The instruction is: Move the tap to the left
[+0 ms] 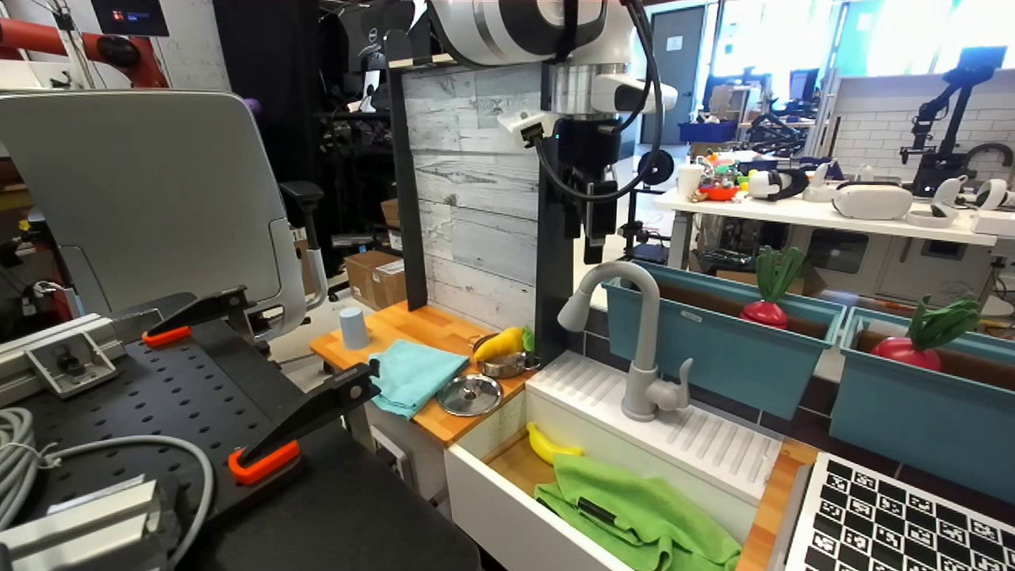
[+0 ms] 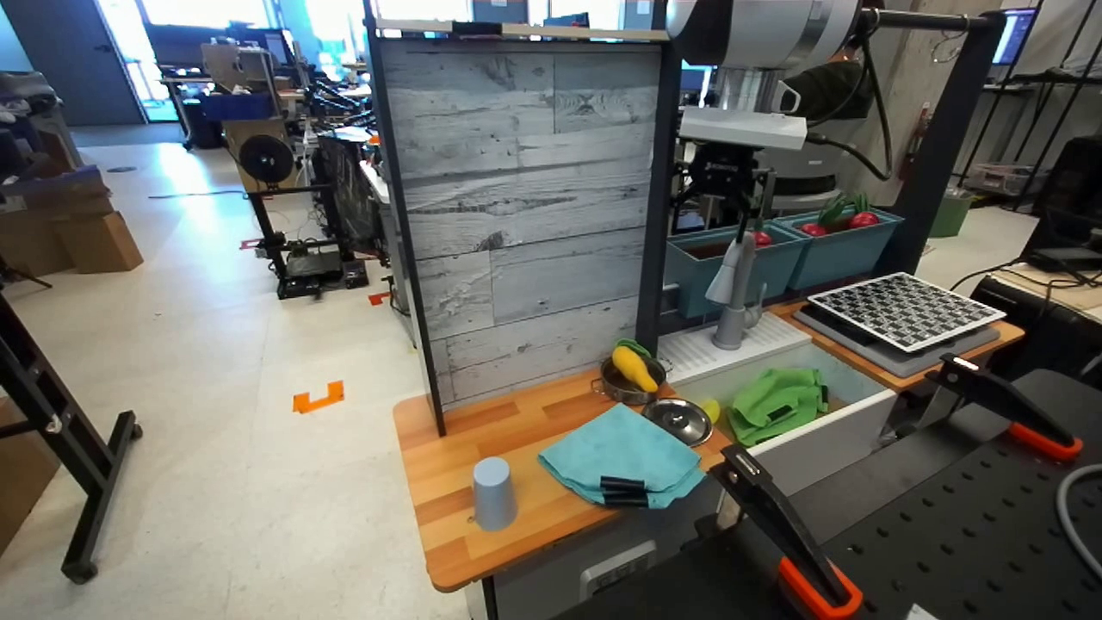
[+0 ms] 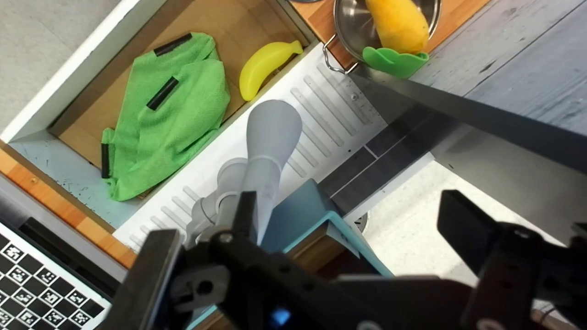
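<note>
Hanging in the upper part of an exterior view, the pincer [image 1: 583, 246] has its black, blocky fingers [image 3: 464, 224] set wide apart, as the wrist view shows, with nothing in their grip. Below it, right of centre, the tap [image 1: 648, 337] stands upright, matte grey and smoothly arched, on a white, ribbed drainboard [image 1: 583, 381]. Toward the bottom, a fuzzy green cloth [image 1: 642, 507] lies crumpled in the white-walled sink [image 1: 507, 507] near a curved yellow banana [image 1: 549, 446].

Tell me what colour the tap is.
Plain grey; the tap shows best in an exterior view.
</note>
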You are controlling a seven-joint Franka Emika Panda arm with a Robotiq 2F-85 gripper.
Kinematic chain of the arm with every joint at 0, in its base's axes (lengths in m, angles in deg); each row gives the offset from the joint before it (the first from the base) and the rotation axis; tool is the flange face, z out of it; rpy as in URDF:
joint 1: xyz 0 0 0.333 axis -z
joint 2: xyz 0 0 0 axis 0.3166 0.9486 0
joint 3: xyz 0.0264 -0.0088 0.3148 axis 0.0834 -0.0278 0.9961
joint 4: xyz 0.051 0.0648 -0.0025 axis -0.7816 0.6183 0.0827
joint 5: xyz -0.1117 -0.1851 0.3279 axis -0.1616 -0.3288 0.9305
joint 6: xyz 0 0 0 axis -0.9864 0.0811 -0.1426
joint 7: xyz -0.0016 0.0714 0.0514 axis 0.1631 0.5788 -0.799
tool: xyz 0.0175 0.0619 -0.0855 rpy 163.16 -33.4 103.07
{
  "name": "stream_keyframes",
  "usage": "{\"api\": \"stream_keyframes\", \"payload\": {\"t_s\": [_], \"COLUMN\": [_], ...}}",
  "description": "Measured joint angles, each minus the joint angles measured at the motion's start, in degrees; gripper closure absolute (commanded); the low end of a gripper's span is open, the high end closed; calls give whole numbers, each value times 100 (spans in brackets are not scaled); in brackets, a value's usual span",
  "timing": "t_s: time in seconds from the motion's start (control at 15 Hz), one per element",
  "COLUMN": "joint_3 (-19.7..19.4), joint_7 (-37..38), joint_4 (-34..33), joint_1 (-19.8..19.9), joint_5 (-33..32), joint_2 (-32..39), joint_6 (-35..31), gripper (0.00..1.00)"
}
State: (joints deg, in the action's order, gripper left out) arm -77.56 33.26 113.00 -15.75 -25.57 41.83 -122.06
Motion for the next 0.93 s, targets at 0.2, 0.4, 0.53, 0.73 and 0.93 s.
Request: {"api": "stream_keyframes", "payload": {"t_s": [0.2, 0.4, 0.53, 0.73, 0.93], "joint_3": [6, 14, 18, 23, 22], "joint_7": [-127, -273, -364, -501, -667], "joint_4": [242, 546, 843, 1360, 1932], "joint_1": [3, 21, 41, 103, 195], "joint_5": [3, 6, 16, 26, 26], "joint_2": [-121, -342, -569, -976, -1478], "joint_6": [-173, -245, -265, -277, -293], "gripper": [0, 0, 0, 0, 0]}}
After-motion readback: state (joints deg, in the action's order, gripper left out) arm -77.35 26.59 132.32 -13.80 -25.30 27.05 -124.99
